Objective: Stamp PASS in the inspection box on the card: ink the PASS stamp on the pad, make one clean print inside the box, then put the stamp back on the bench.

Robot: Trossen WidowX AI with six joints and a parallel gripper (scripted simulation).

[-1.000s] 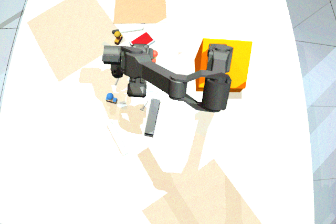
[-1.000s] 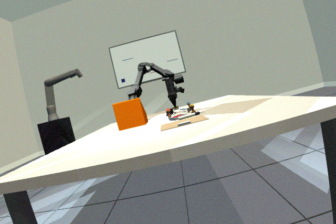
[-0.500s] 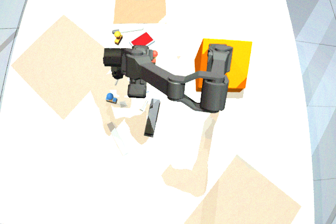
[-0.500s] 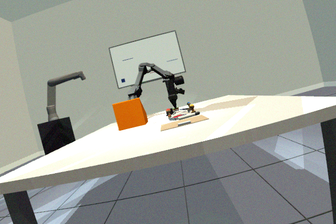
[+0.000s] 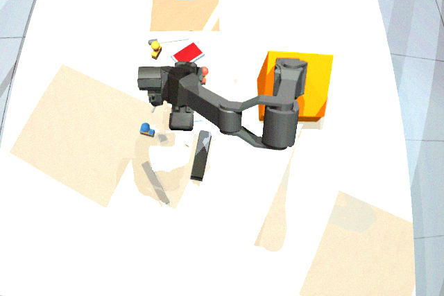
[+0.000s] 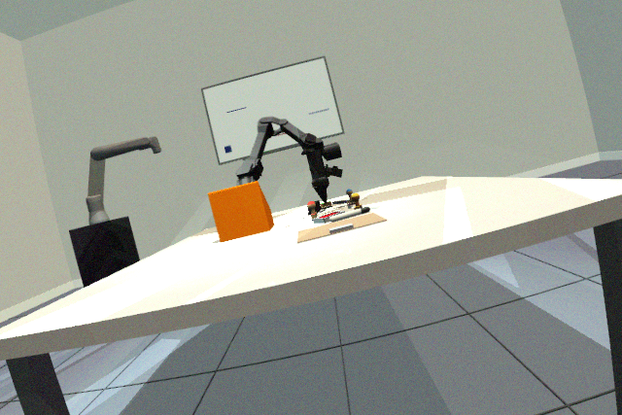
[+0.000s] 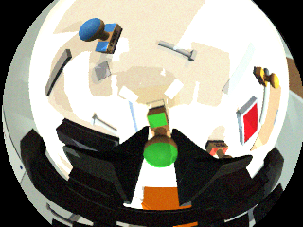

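My claw (image 6: 324,198) (image 7: 160,133): narrowly parted, gripping the green stamp (image 6: 326,205) (image 7: 160,150) | wrist view, from that stamp: red ink pad (image 5: 187,53) (image 6: 329,215) (image 7: 249,121), three o'clock; blue stamp (image 5: 145,128) (image 6: 349,191) (image 7: 100,34), eleven o'clock

No lettering clear enough to read, marks on the blue stamp (image 5: 145,128) (image 6: 349,191) (image 7: 108,37) too small

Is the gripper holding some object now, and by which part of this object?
Yes: the gripper holds the green-topped stamp, fingers closed around its handle, below the round green knob.
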